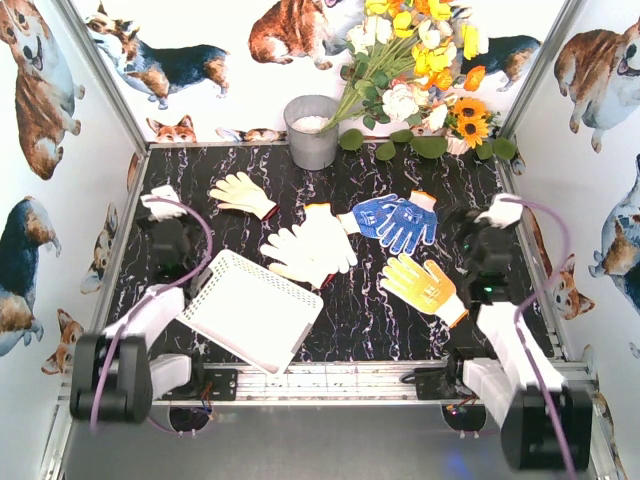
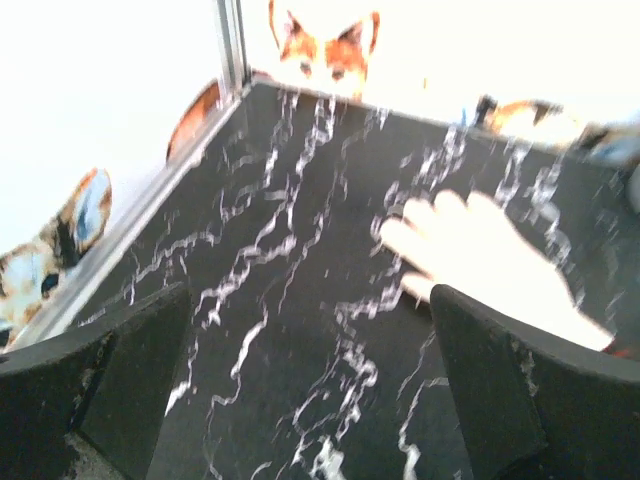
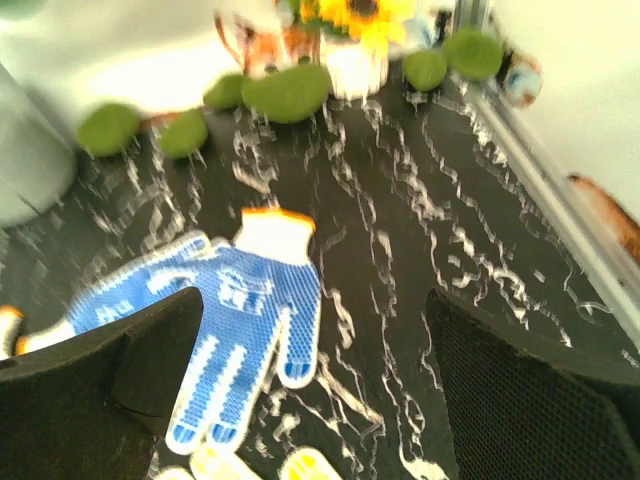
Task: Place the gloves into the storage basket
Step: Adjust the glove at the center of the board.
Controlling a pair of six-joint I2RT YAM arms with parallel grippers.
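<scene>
Cream glove [image 1: 242,192] lies flat just right of the left end effector [image 1: 165,205]; white gloves [image 1: 310,250] are piled farther right. Blue dotted pair [image 1: 395,220] and yellow-orange glove [image 1: 425,285] lie left of the right end effector [image 1: 498,212]. White slotted basket [image 1: 250,310] sits skewed, back toward the left arm's base.

Gloves [image 1: 310,250] behind, right of basket [image 1: 250,310]

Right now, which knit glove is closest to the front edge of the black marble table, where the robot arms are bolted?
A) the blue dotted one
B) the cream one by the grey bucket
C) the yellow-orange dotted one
C: the yellow-orange dotted knit glove lies nearest the front edge of the black marble-patterned table; the blue dotted knit gloves and cream knit gloves lie farther back.
</scene>
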